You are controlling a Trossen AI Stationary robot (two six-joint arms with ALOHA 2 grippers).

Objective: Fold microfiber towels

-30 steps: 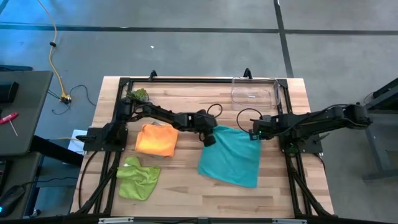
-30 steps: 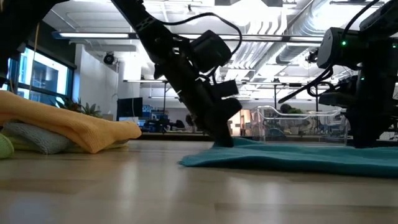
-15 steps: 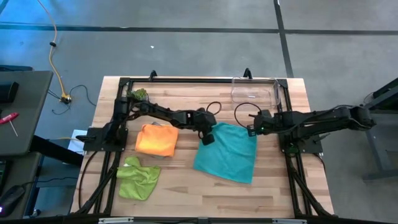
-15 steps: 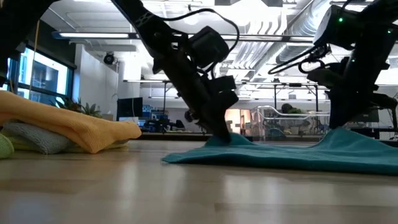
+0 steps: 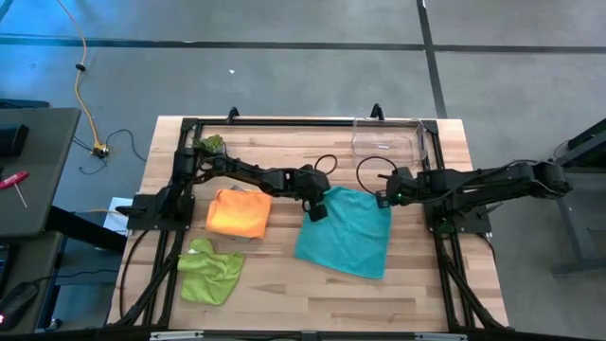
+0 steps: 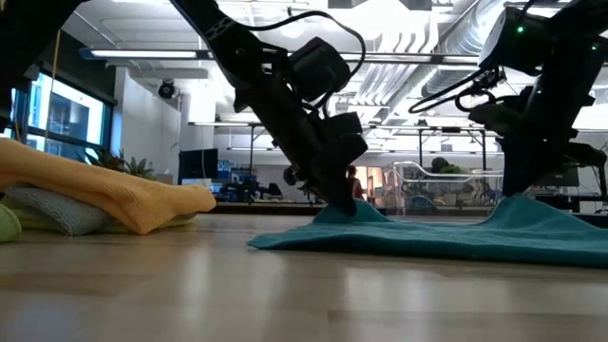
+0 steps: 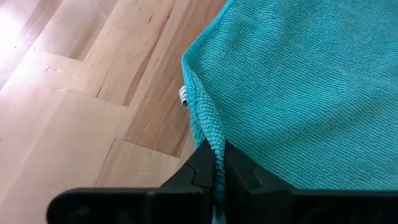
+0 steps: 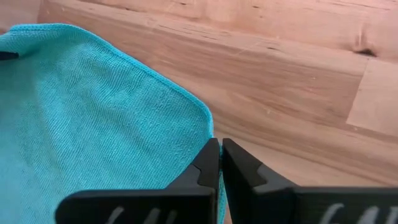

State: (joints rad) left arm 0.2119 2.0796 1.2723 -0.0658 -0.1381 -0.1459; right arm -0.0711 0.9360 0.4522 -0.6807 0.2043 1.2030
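A teal towel [image 5: 346, 232] lies spread on the table's middle right. My left gripper [image 5: 318, 208] is shut on its far left corner. My right gripper [image 5: 386, 198] is shut on its far right corner. An orange towel [image 5: 239, 212] lies folded to the left, over a grey one [image 6: 52, 211] that shows beneath it in the low view. A lime green towel [image 5: 210, 269] lies crumpled near the front left. The yellow towel shows beneath the grey one in the low view. My left gripper pinches the teal towel's far left corner [image 7: 214, 149] between its two fingers, on a bunched edge, slanting down from the table's left. The corner is raised a little [image 6: 347, 211]; the rest lies on the table. My right gripper pinches the teal towel's far right corner [image 8: 210, 134] between its two fingers, at the hem, coming from the table's right. That corner is lifted [image 6: 518, 204], and the cloth slopes down from it to the table.
A clear plastic bin [image 5: 388, 137] stands at the far right. A small green spiky object [image 5: 210, 144] sits at the far left corner. Bare wood lies at the front middle and front right. A black frame [image 5: 312, 120] edges the table.
The right gripper has gone a little toward the table's far edge and the left has risen a little, both holding the teal towel's far corners. The towel has slid along the table toward the far edge. Its right corner has risen off the table. In the last half second nothing has moved.
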